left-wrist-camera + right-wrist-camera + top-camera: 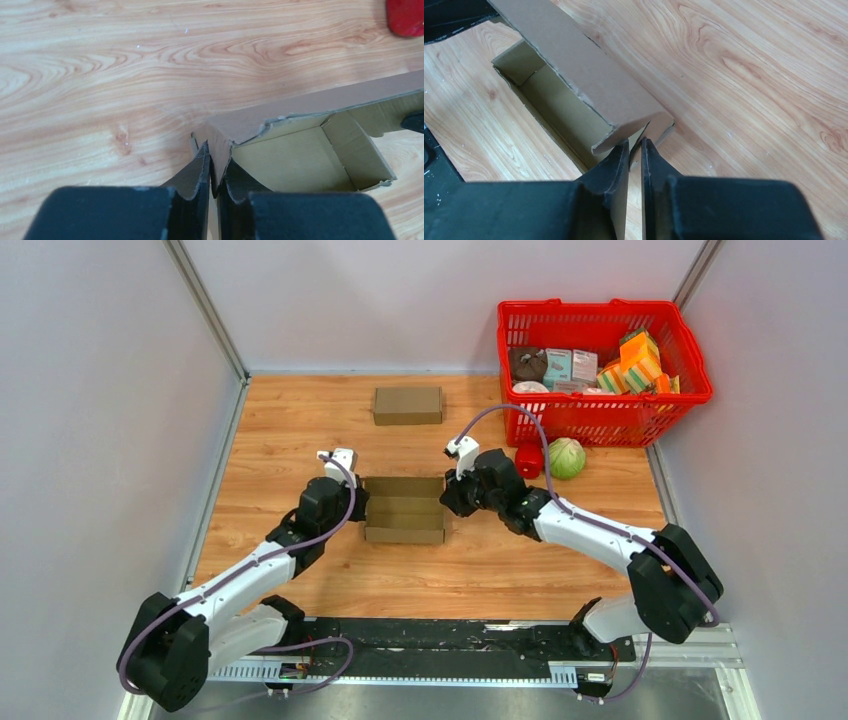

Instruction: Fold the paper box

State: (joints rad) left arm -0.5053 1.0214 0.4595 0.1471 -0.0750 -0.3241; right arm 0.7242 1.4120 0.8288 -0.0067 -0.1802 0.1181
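Note:
The paper box point(405, 508) is brown cardboard and lies open-topped in the middle of the wooden table, with one long flap standing over it. My left gripper point(362, 502) is at its left end and my right gripper point(447, 500) at its right end. In the left wrist view the gripper point(212, 156) is shut on the box's point(300, 160) end wall at a corner. In the right wrist view the gripper point(635, 145) is shut on the end flap, below the box's long flap point(574, 75).
A second, closed cardboard box point(407, 405) lies farther back. At the back right stands a red basket point(605, 308) filled with groceries. In front of it are a green cabbage point(566, 457) and a red object point(529, 460), close to my right arm.

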